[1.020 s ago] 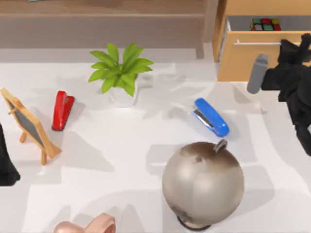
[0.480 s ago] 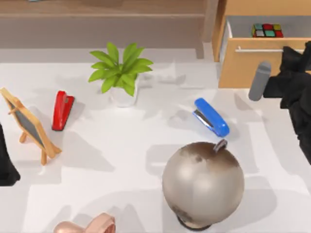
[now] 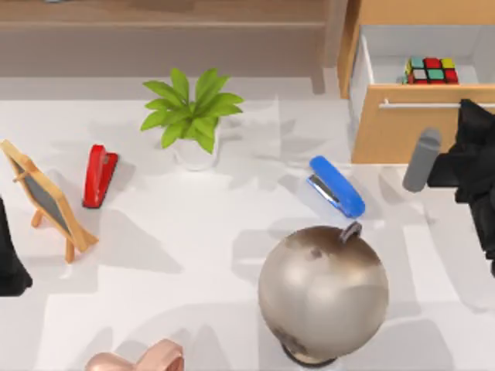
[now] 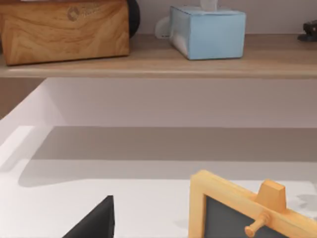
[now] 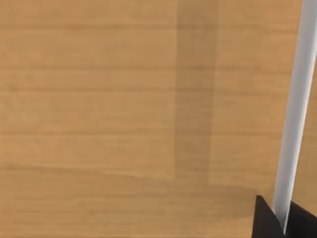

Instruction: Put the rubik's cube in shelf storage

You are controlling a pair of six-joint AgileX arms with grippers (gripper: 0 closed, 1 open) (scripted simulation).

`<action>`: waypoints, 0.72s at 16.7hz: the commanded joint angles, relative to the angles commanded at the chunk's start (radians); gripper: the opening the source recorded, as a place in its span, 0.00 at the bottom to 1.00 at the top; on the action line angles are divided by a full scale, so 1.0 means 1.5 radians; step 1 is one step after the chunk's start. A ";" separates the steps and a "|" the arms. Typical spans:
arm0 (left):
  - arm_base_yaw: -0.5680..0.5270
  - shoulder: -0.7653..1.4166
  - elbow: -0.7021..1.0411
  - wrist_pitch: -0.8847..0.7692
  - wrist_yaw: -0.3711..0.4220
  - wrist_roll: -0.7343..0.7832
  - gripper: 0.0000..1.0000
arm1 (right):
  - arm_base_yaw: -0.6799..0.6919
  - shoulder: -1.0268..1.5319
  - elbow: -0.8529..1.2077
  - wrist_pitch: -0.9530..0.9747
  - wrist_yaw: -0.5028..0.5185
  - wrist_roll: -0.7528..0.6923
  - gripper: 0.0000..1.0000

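The rubik's cube (image 3: 429, 70) lies inside the open drawer of the light-orange cabinet (image 3: 387, 131) at the back right. My right gripper (image 3: 473, 108) is at the drawer's front, its black fingers closed around the silver bar handle (image 5: 292, 114). The right wrist view shows the gripper (image 5: 283, 223) pinching that bar against the wooden drawer front. The shelf storage (image 3: 170, 15) runs along the back, with its upright post (image 3: 334, 39) beside the cabinet. My left arm (image 3: 9, 263) is parked at the left edge.
A potted plant (image 3: 193, 116), a red stapler (image 3: 99, 175) and a blue stapler (image 3: 337, 186) lie mid-table. A big globe (image 3: 322, 292) stands at the front, and a small easel chalkboard (image 3: 48, 199) at the left. On the shelf board (image 4: 158, 67) sit a wooden box (image 4: 64, 29) and a tissue box (image 4: 208, 30).
The drawer has slid farther out toward the table's front with my right gripper on its handle. More of the drawer's inside around the cube shows now.
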 joint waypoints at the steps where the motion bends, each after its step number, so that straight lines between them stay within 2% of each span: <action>1: 0.000 0.000 0.000 0.000 0.000 0.000 1.00 | 0.000 0.000 0.000 0.000 0.000 0.000 0.00; 5: 0.000 0.000 0.000 0.000 0.000 0.000 1.00 | 0.007 -0.003 -0.019 0.014 0.001 -0.003 0.00; 12: 0.000 0.000 0.000 0.000 0.000 0.000 1.00 | 0.042 -0.038 -0.145 0.106 0.042 0.000 0.00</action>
